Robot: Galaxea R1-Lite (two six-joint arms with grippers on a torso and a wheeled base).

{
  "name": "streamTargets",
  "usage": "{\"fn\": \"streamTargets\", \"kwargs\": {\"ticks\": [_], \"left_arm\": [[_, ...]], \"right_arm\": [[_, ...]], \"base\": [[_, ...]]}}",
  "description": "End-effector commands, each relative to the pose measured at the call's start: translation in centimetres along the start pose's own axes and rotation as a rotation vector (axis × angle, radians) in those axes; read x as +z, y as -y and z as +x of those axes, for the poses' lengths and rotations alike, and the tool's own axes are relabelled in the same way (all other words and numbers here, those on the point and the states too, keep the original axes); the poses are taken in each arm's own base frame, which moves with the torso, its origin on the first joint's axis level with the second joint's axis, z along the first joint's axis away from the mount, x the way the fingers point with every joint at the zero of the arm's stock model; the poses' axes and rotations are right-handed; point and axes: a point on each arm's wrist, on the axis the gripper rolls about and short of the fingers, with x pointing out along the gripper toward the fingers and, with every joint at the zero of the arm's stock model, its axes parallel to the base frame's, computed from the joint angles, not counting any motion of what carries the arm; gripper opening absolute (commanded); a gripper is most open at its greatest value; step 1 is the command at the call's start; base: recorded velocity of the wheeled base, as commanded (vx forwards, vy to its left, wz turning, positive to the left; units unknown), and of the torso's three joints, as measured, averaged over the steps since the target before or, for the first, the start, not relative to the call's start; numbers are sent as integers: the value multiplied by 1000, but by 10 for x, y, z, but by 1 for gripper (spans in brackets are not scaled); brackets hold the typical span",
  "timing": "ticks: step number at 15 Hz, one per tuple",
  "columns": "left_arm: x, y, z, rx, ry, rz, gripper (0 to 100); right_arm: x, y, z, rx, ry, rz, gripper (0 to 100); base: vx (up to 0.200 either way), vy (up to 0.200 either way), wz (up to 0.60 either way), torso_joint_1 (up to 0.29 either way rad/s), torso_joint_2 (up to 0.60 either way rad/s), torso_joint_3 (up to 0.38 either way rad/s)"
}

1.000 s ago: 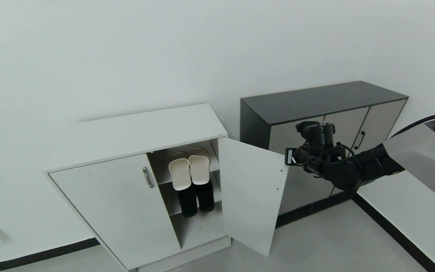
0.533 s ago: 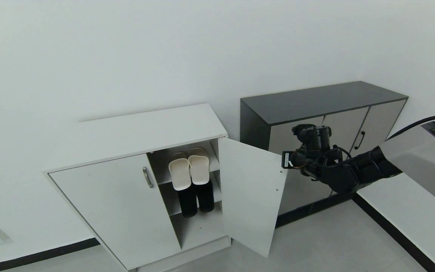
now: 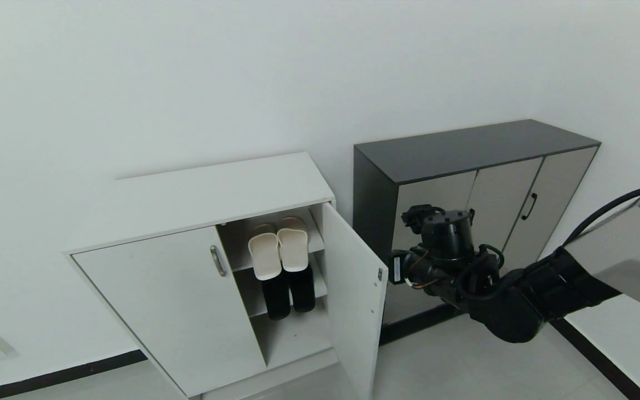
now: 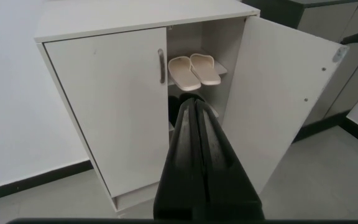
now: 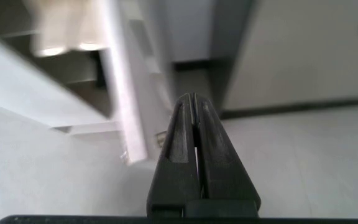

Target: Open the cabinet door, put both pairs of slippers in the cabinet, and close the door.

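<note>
The white cabinet (image 3: 203, 194) has its left door shut and its right door (image 3: 353, 289) partly open. On the upper shelf lie the cream slippers (image 3: 279, 250), with the black slippers (image 3: 289, 291) on the shelf below. My right gripper (image 3: 393, 274) is shut and sits against the outer face of the right door near its free edge. The right wrist view has the right gripper (image 5: 195, 102) beside the door edge (image 5: 126, 99). My left gripper (image 4: 195, 104) is shut and held in front of the cabinet opening, below the cream slippers (image 4: 197, 67).
A dark cabinet (image 3: 464, 150) with grey doors stands right of the white one, close behind my right arm. A white wall (image 3: 620, 328) runs along the right side. Grey floor (image 3: 464, 366) lies open in front of both cabinets.
The right door has swung from wide open to about half shut. My right gripper moved left along with the door's free edge.
</note>
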Motion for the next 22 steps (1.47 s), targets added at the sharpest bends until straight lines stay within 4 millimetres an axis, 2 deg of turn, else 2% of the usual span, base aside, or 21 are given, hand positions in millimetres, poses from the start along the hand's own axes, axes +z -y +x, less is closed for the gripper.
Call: {"fn": "streamTargets", "kwargs": {"ticks": [1,4,8,12,19,22], "left_arm": [[0,0,0,0,0,0,0],[0,0,0,0,-1,-2,0],[0,0,0,0,-1,-2,0],[0,0,0,0,-1,-2,0],[0,0,0,0,-1,-2,0],[0,0,0,0,-1,-2,0]], "right_arm": [[5,-7,-18,29,21,-27,0],[5,-6,-27,37,22,-65,0],[2,-15,-28,58,17,-74,0],[-1,-15,-28,59,8,-77,0],[-4,-16,-29,61,0,-79,0],[-5,-15,-30,67,9,-96,0]], "base": [[0,0,0,0,0,0],[0,0,0,0,0,0],[0,0,0,0,0,0],[0,0,0,0,0,0],[0,0,600,3,1,0],[0,0,0,0,0,0]]}}
